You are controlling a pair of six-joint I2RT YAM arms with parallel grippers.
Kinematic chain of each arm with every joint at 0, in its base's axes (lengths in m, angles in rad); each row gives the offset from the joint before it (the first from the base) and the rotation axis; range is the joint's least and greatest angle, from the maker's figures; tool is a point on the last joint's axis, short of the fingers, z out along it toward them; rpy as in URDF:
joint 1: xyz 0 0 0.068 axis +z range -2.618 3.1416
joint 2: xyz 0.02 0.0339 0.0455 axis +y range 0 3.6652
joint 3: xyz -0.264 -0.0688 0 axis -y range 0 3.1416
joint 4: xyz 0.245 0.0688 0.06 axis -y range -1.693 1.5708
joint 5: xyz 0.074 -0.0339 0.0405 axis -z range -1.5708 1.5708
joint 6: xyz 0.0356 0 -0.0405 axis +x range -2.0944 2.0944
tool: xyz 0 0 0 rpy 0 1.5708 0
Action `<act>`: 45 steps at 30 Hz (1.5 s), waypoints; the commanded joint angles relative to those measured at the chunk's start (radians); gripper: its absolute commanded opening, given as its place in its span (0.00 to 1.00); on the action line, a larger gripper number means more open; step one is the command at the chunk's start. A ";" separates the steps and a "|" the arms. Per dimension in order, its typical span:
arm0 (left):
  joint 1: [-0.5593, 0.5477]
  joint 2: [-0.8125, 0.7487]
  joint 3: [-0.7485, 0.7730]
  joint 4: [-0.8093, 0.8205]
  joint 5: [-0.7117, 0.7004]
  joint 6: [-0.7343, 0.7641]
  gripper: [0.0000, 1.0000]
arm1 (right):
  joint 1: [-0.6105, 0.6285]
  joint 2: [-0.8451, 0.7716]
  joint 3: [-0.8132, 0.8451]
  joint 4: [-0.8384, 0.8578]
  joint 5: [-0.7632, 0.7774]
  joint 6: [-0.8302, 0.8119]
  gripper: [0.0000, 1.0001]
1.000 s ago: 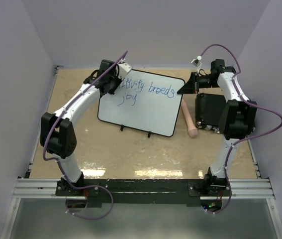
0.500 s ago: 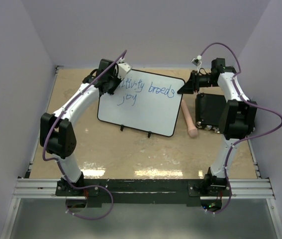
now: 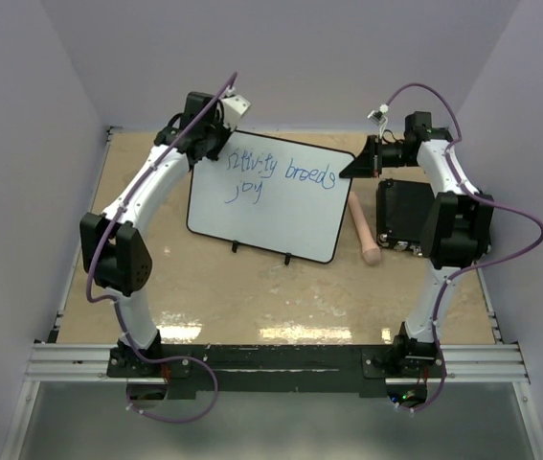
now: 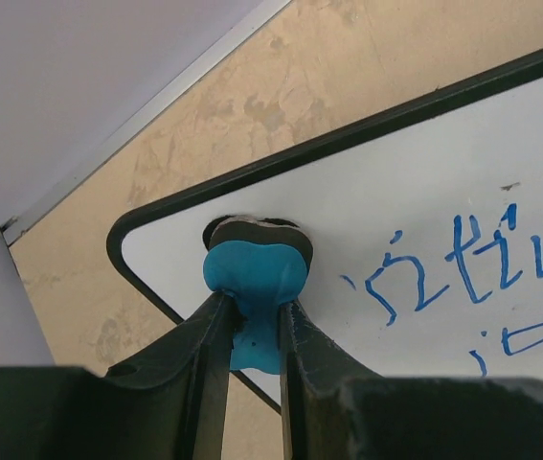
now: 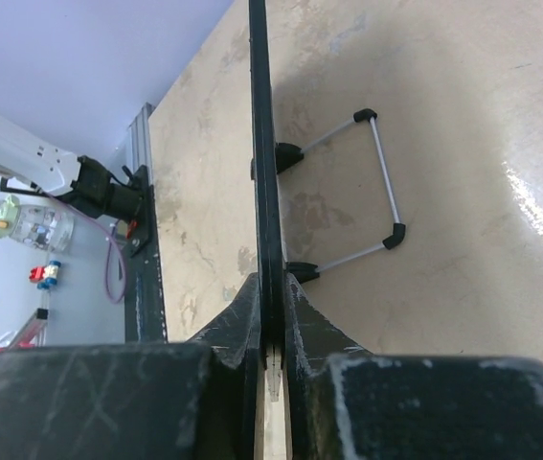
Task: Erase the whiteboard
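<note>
The whiteboard (image 3: 281, 216) stands propped on its feet mid-table, with blue handwriting (image 3: 281, 171) across its upper part. My left gripper (image 3: 215, 144) is at the board's far left corner, shut on a blue eraser (image 4: 255, 278). The eraser's dark pad is pressed against the white surface (image 4: 424, 220) just inside the rim, left of the first letters (image 4: 463, 268). My right gripper (image 3: 357, 169) is shut on the board's far right edge. In the right wrist view the thin black rim (image 5: 261, 144) runs straight between the fingers (image 5: 242, 311).
A black rectangular box (image 3: 403, 216) lies right of the board under my right arm. A pale wooden cylinder (image 3: 364, 233) lies between box and board. The board's wire stand (image 5: 381, 182) sticks out behind it. Purple walls close the table on three sides.
My left gripper has moved with the eraser back and left to the board's corner, uncovering more of the writing. The right gripper stays clamped at the board's right edge.
</note>
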 commanded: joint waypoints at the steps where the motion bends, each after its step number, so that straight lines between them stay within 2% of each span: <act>1: -0.011 0.026 0.019 0.009 -0.007 -0.023 0.00 | 0.009 -0.039 -0.003 0.065 0.011 0.006 0.00; 3: -0.020 0.012 -0.014 0.013 -0.010 -0.023 0.00 | 0.011 -0.047 -0.007 0.071 0.011 0.005 0.00; 7: -0.043 -0.046 -0.189 0.035 -0.002 -0.010 0.00 | 0.014 -0.055 -0.007 0.073 0.009 -0.003 0.00; 10: -0.060 -0.080 -0.241 0.053 -0.001 -0.006 0.00 | 0.017 -0.052 -0.004 0.062 0.017 -0.014 0.00; 12: -0.064 -0.068 -0.213 0.036 -0.001 -0.019 0.00 | 0.020 -0.050 -0.001 0.047 0.029 -0.027 0.00; 15: -0.064 -0.012 -0.078 0.012 -0.004 -0.037 0.00 | 0.023 -0.049 -0.001 0.036 0.037 -0.038 0.00; 19: -0.065 0.081 0.172 -0.033 -0.019 -0.048 0.00 | 0.027 -0.053 -0.001 0.025 0.043 -0.052 0.00; 22: -0.068 0.114 0.214 -0.036 -0.019 -0.060 0.00 | 0.032 -0.056 0.000 0.025 0.052 -0.053 0.00; 24: -0.068 0.107 0.187 -0.033 -0.019 -0.069 0.00 | 0.032 -0.059 0.000 0.027 0.054 -0.052 0.00; 27: -0.071 0.051 0.050 -0.013 -0.002 -0.077 0.00 | 0.031 -0.064 -0.001 0.034 0.052 -0.044 0.00; 31: -0.087 -0.050 -0.207 0.021 0.016 -0.072 0.00 | 0.032 -0.069 -0.007 0.044 0.049 -0.037 0.00; 35: -0.092 -0.098 -0.274 0.019 0.018 -0.074 0.00 | 0.032 -0.072 -0.010 0.048 0.054 -0.035 0.00; 38: -0.092 -0.057 -0.168 0.016 -0.007 -0.071 0.00 | 0.032 -0.075 -0.021 0.051 0.060 -0.037 0.00; 41: -0.092 0.041 0.048 -0.010 -0.039 -0.057 0.00 | 0.038 -0.076 -0.024 0.050 0.064 -0.038 0.00; 42: -0.091 0.067 0.161 -0.020 -0.047 -0.048 0.00 | 0.037 -0.081 -0.024 0.050 0.066 -0.038 0.00; 45: -0.091 0.146 0.295 -0.036 -0.056 -0.026 0.00 | 0.038 -0.081 -0.026 0.053 0.074 -0.040 0.00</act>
